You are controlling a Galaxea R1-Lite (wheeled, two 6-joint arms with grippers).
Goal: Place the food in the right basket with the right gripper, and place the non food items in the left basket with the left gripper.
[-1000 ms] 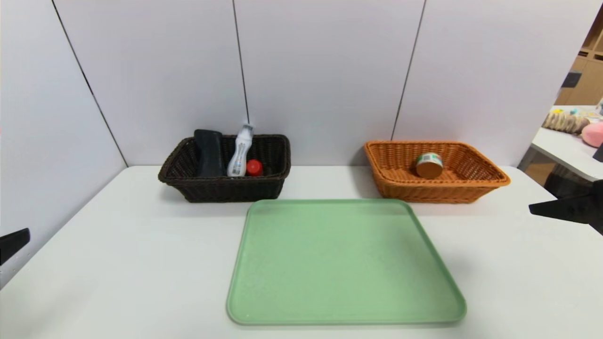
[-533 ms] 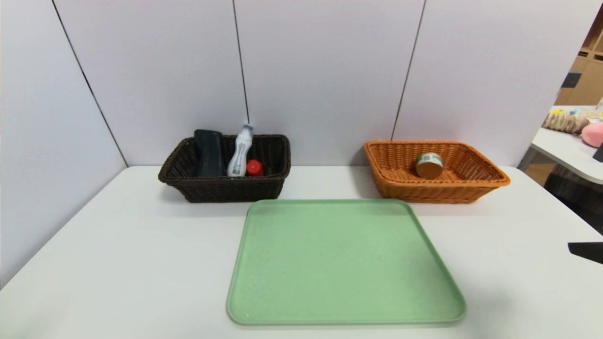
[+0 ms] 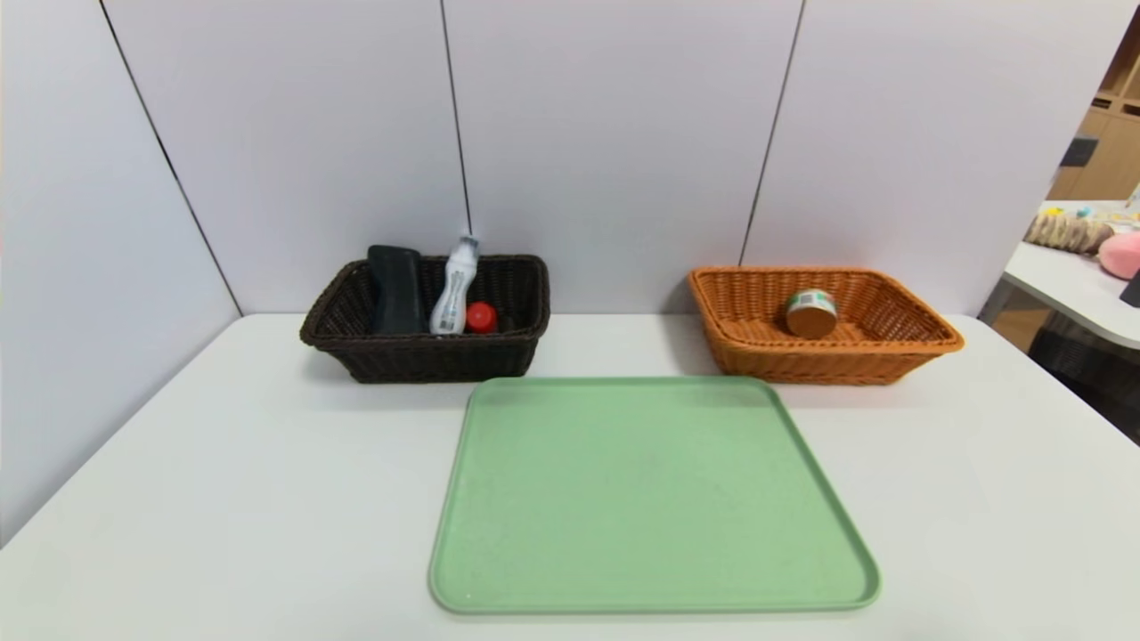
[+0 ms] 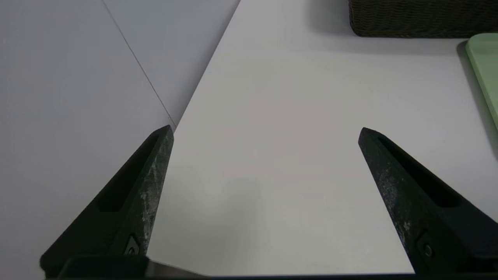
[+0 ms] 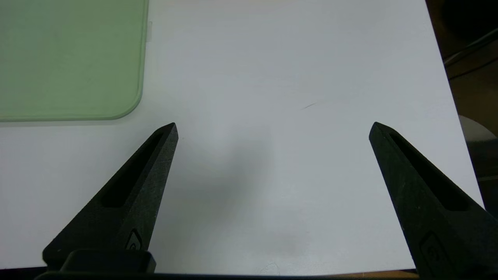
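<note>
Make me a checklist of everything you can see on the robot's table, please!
Surface: white table, green tray with nothing on it.
Job's things: tin can lies on its side in the orange basket; bottle, black case and red object sit in the dark basket.
Clutter: nothing seen.
Grippers: left gripper open over bare table; right gripper open over bare table beside the tray.
Cables: a few beyond the table's right edge.
Surroundings: grey wall panels; another table off to the right.

Head high; wrists near table (image 3: 223,463)
</note>
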